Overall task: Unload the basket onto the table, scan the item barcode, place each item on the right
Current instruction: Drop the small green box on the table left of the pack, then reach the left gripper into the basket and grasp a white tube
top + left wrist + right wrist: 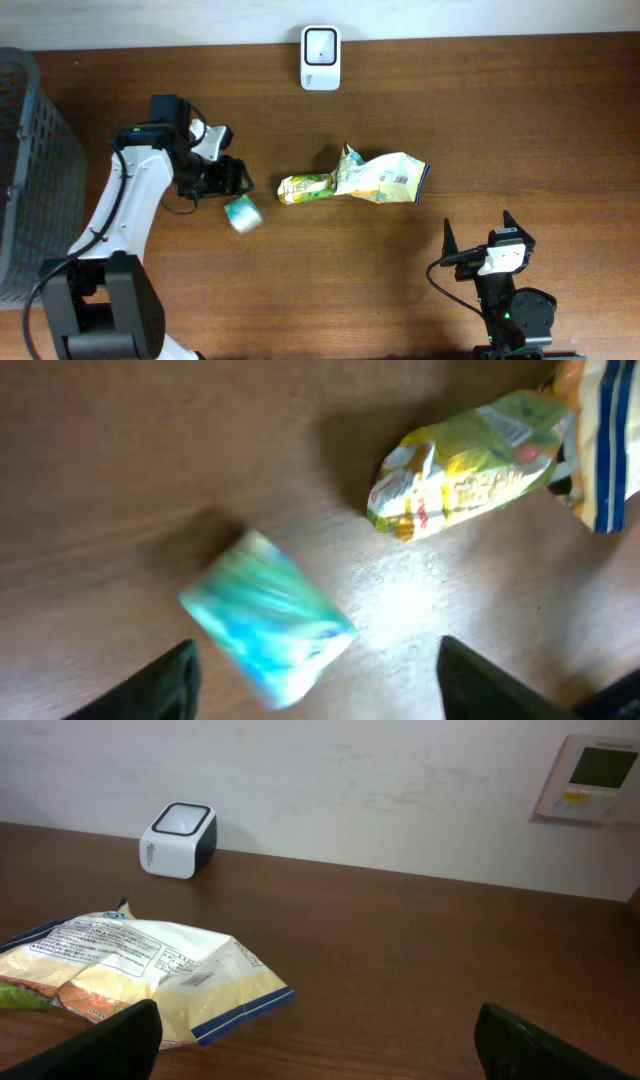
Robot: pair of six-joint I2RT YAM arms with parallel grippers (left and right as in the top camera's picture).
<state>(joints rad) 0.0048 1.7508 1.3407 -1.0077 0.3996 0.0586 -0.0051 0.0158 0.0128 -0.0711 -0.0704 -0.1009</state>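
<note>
A small teal and white packet (242, 213) shows blurred just off the tip of my left gripper (243, 185). In the left wrist view the teal packet (265, 618) sits between and ahead of the fingers without touching either, and the left gripper (318, 665) is open. The white barcode scanner (320, 58) stands at the table's far edge, also seen as the scanner (178, 840) in the right wrist view. My right gripper (477, 227) stands open and empty near the front right, and the right gripper (320, 1030) holds nothing.
A yellow snack bag (385, 178) and a green and yellow packet (305, 187) lie mid-table, right of the left gripper. A grey mesh basket (30, 150) stands at the left edge. A wall panel (595, 775) hangs behind the table.
</note>
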